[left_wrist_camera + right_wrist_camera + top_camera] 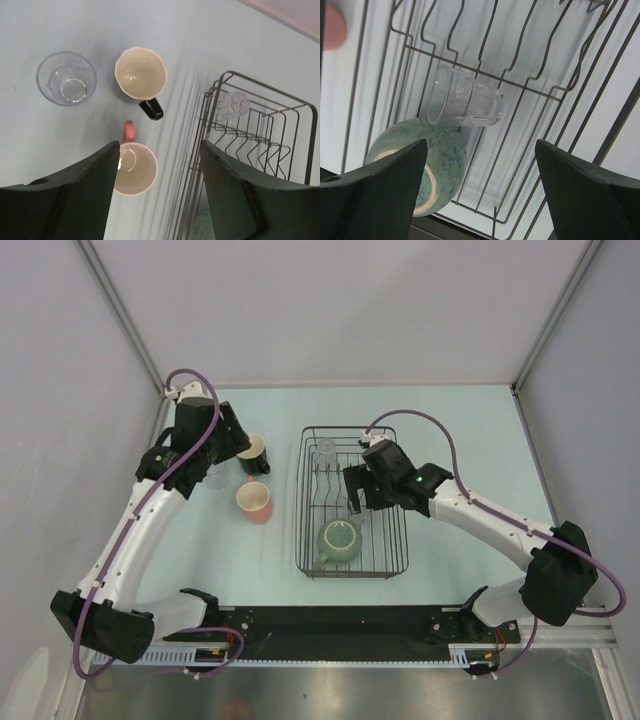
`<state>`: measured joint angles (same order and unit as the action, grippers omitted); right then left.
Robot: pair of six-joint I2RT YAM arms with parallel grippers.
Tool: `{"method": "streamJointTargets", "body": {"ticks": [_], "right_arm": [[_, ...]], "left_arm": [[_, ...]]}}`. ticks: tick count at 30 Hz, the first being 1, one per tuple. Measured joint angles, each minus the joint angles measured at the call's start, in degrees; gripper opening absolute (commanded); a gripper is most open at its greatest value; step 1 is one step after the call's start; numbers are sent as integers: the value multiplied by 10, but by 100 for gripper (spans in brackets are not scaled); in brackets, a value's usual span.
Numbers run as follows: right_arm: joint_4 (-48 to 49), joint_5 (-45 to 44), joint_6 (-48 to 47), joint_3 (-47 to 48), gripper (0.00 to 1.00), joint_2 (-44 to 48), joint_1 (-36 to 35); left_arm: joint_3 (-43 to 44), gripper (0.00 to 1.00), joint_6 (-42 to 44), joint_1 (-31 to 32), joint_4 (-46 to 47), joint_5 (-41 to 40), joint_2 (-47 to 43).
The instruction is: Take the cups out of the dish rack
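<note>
Glass tumbler [465, 102] lies on its side in the middle of the dish rack [300, 510], just beside the green mug [420, 160]. The right gripper [481, 145] hangs spread above it, and the left gripper [160, 145] is spread too. It may roll away when pinched.

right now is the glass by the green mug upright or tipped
Tipped: the glass lies on its side across the rack wires, its open mouth facing sideways, beside the green mug.
</note>
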<state>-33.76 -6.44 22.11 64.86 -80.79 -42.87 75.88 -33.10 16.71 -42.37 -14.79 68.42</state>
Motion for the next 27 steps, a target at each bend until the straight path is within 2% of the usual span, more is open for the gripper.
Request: {"method": "streamJointTargets", "body": {"ticks": [8,19,27], "right_arm": [[-5,-28,0,-10,91,-35,-27],[24,-44,-14,-12,91,-87,-30],[46,-28,-29,12,90,-158,-32]], "left_arm": [[-68,70,-14,41,11,0,-18],[-72,70,-14,66,12,-3,-30],[-72,70,-14,76,11,-15,-30]]}}
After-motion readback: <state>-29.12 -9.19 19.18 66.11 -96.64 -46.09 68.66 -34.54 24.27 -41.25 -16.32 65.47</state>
